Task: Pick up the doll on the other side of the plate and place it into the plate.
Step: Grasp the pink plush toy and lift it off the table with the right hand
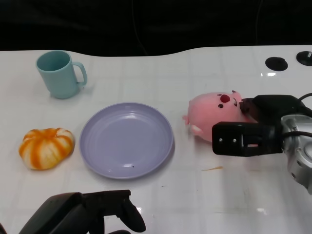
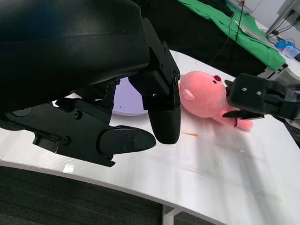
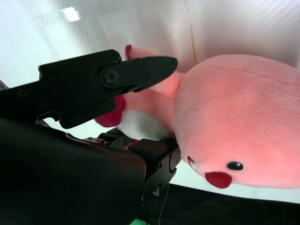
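Right hand at the pink doll, beside the plate.

The doll [image 1: 212, 115] lies on the white surface [image 1: 195, 195] just right of the lavender plate [image 1: 97, 146], outside its rim. The right hand [image 1: 248, 127] closes around the doll's far end, one finger in front and the other behind it, fingers [image 3: 140, 70] touching the plush. The left hand [image 1: 92, 209] hovers low at the near edge, fingers loosely curled and holding nothing. An orange pumpkin toy [image 1: 46, 147] sits left of the plate; a teal mug [image 1: 59, 74] stands farther back.
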Tool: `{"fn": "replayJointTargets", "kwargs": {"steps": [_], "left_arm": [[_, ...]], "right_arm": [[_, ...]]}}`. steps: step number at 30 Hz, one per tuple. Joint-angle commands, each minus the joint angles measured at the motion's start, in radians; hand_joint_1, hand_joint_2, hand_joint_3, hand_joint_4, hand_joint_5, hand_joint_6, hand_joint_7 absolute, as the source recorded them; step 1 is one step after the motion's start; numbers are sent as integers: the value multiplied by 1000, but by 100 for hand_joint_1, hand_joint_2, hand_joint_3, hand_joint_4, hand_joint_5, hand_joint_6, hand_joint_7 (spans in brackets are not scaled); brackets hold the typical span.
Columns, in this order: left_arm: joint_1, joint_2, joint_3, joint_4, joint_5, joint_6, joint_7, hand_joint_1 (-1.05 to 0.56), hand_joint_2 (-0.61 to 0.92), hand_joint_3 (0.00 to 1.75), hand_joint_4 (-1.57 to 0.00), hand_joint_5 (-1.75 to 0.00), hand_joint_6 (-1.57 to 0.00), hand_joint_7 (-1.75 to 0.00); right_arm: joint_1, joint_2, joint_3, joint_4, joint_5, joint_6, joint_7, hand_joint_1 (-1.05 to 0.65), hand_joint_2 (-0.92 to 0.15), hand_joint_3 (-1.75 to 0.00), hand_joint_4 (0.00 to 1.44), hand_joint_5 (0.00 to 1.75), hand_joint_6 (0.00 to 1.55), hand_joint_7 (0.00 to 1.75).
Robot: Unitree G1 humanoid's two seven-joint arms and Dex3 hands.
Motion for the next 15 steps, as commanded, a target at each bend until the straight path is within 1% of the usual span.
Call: {"fn": "replayJointTargets", "kwargs": {"steps": [1, 7, 10, 12, 13, 14, 15], "left_arm": [[20, 4, 2, -30, 13, 6, -6, -20, 92, 40, -62, -169, -71, -94], [43, 7, -2, -68, 29, 9, -9, -19, 92, 41, -61, -171, -70, -94], [53, 8, -2, -83, 27, 8, -11, -20, 91, 41, -61, -171, -70, -95], [58, 8, -2, -93, 26, 12, -13, -20, 91, 41, -61, -171, -69, -95], [61, 7, -3, -100, 26, 15, -14, -20, 91, 41, -61, -171, -69, -95], [65, 6, -5, -107, 27, 18, -15, -20, 91, 41, -61, -172, -69, -95], [68, 6, -7, -112, 26, 19, -15, -20, 91, 41, -60, -172, -69, -95]], "right_arm": [[-28, 22, 19, 103, 17, -29, 2, -79, -92, -16, 25, 30, 45, 3], [-85, 53, 44, 230, 18, -79, -24, -81, -92, -15, 25, 30, 45, 2], [-106, 71, 52, 300, 21, -115, -79, -78, -92, -12, 26, 30, 47, 2], [-113, 76, 60, 333, 18, -146, -122, -75, -92, -9, 28, 31, 50, 3], [-116, 77, 69, 353, 10, -167, -158, -73, -91, -7, 31, 32, 54, 4], [-119, 78, 75, 370, 6, -185, -187, -67, -91, -5, 38, 36, 62, 7], [-123, 80, 81, 390, 2, -201, -216, -64, -91, -4, 40, 38, 66, 7]]}}
